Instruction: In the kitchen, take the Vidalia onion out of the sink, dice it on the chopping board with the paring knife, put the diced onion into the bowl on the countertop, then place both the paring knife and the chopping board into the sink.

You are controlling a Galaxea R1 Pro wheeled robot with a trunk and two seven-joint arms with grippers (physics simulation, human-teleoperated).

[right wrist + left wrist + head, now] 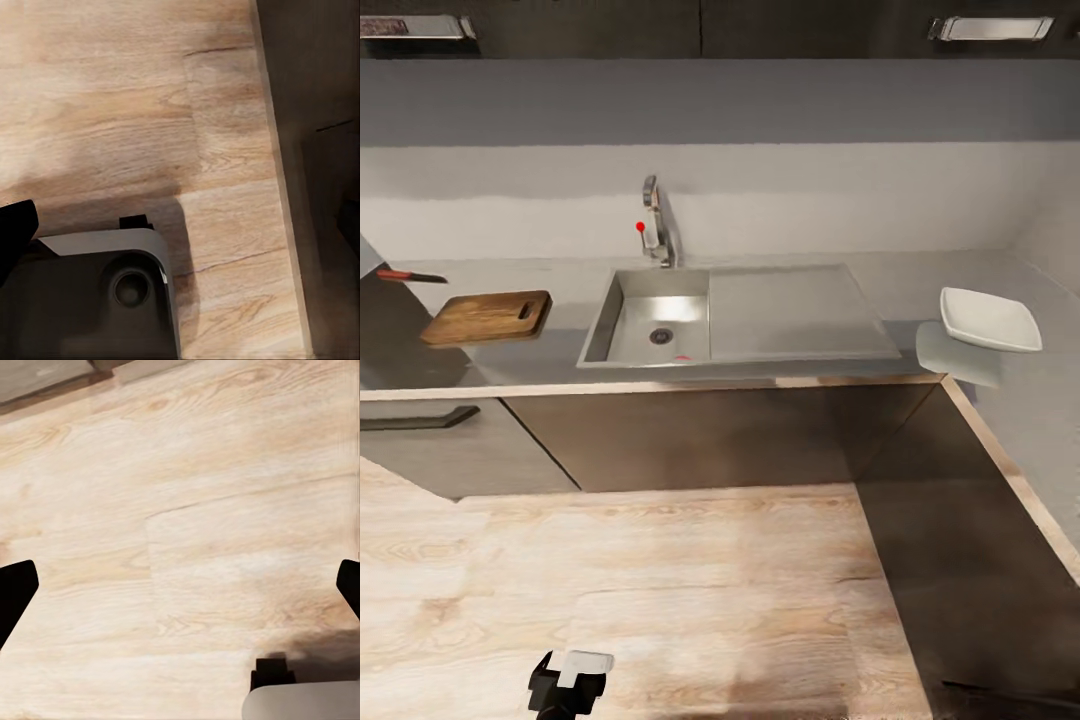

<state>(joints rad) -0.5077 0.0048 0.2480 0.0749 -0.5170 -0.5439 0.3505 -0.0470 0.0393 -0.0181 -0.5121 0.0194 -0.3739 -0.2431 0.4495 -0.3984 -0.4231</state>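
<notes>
Two pale-wood floor planks' width separates the robot from the rectangular stainless-steel sink (660, 325). Small pinkish-red onion (682, 357) lies in the basin near its front wall. Left of the sink: brown wooden chopping board (488, 317), red-handled paring knife (410, 276) beyond it. Right: white square-ish bowl (990, 320). Left gripper (180, 585) fingers spread apart over floor; right gripper state cannot be told.

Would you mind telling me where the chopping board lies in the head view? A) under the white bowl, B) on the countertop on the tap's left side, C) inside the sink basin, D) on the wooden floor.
B: the chopping board lies flat on the countertop, left of the sink and its tap.
</notes>
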